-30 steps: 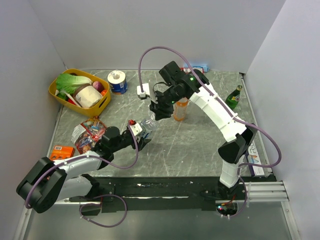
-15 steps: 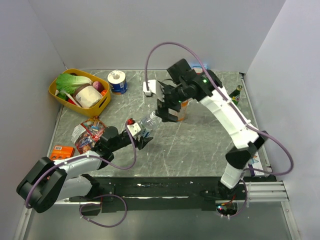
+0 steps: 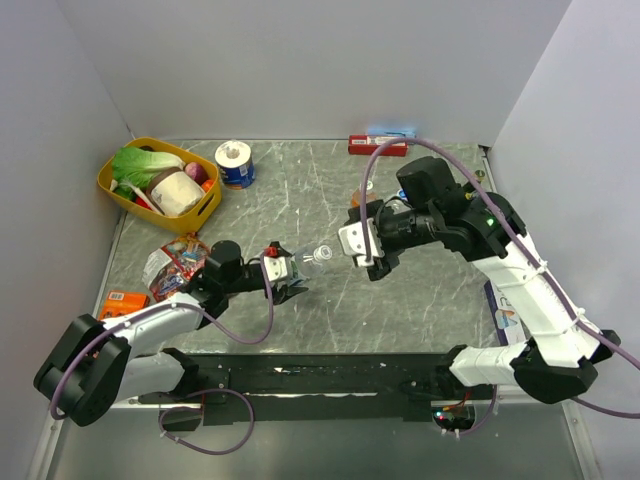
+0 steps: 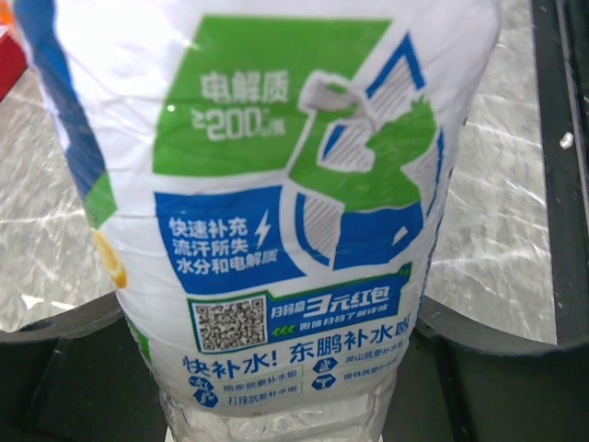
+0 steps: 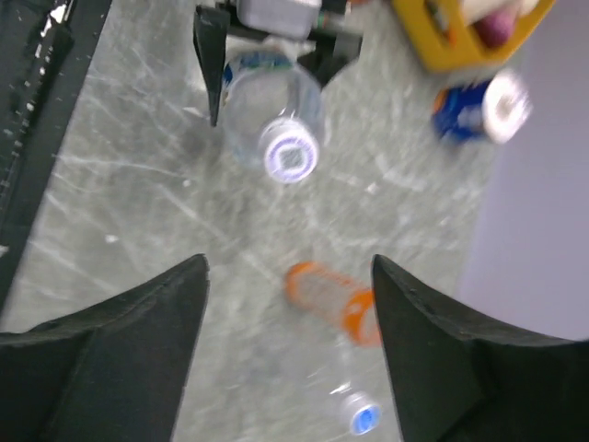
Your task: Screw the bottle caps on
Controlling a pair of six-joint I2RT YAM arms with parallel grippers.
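The right gripper point(image 5: 290, 262) has swung back to the right, jaws apart and empty, while the left gripper point(image 3: 291, 286) clamps the water bottle point(image 3: 305, 262), whose neck points straight at the right jaws.

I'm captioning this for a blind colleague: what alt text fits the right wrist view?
The right gripper, jaws open and empty, faces a water bottle seen top-on, held by the left gripper over a grey marbled table. Lower in frame is a blurred orange drink bottle; a yellow basket and a blue-wrapped paper roll sit at upper right.
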